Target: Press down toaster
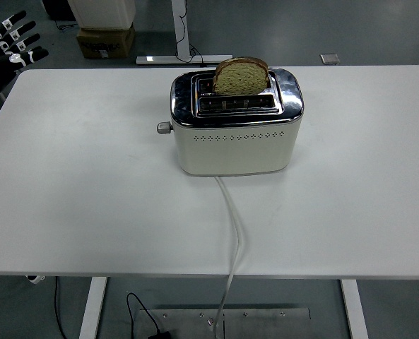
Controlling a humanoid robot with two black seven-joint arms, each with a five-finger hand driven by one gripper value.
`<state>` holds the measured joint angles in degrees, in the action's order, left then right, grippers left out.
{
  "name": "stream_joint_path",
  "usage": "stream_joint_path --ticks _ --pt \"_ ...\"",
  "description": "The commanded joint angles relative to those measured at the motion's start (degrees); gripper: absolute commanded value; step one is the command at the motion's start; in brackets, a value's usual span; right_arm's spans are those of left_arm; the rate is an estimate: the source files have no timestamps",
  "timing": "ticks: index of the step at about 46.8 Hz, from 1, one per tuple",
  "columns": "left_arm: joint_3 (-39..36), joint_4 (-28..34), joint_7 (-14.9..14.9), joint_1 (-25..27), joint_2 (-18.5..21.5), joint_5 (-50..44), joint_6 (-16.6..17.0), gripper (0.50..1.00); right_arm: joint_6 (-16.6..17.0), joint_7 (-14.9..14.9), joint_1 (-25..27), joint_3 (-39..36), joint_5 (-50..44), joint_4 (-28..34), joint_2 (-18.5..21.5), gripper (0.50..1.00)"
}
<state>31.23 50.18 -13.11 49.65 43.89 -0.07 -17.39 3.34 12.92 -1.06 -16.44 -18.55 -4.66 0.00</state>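
1. Head view, the toaster (235, 131): you have it near the middle of the white table (89, 205), a little toward the far edge. It is cream-bodied with a shiny chrome top and stands upright.
2. Head view, the bread: one slice of bread (242, 75) stands in the far slot, sticking well up above the chrome top. The near slot looks empty.
3. Head view, the lever (164, 128): look to the toaster's left end, where a small grey knob juts out high on that side. Nothing touches it.
4. Head view, the cord: a white cord (234, 233) runs from the toaster's near side across the table, drops over the near edge and goes down to the floor.
5. Head view, the left hand (10, 44): you see it only at the top left corner, beyond the table's far left corner and well apart from the toaster. Its black-and-white fingers are spread out straight and hold nothing.
6. Head view, the background: a cardboard box (105, 40) sits on the floor beyond the table, at the upper left.
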Motion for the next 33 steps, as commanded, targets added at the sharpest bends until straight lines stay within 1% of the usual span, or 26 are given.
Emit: stream_joint_path --ticks 1,11,19,33 --pt "0.06 -0.79 0.02 -1.13 -0.55 -2.12 -0.1 1.0 0.0 0.0 0.0 0.0 0.0 0.0 0.0 0.998" --pt "0.23 -4.13 -0.16 -4.29 -2.75 -5.82 -0.1 1.0 0.0 0.0 0.0 0.0 0.0 0.0 0.0 0.998" --pt "0.67 -4.66 -2.35 -6.14 -2.84 -8.1 -0.19 1.0 0.0 0.0 0.0 0.0 0.0 0.0 0.0 0.998" --pt "0.76 -4.83 -2.44 -7.2 -2.93 -8.19 -0.02 1.0 0.0 0.09 0.0 -0.17 0.09 -0.09 0.0 0.998"
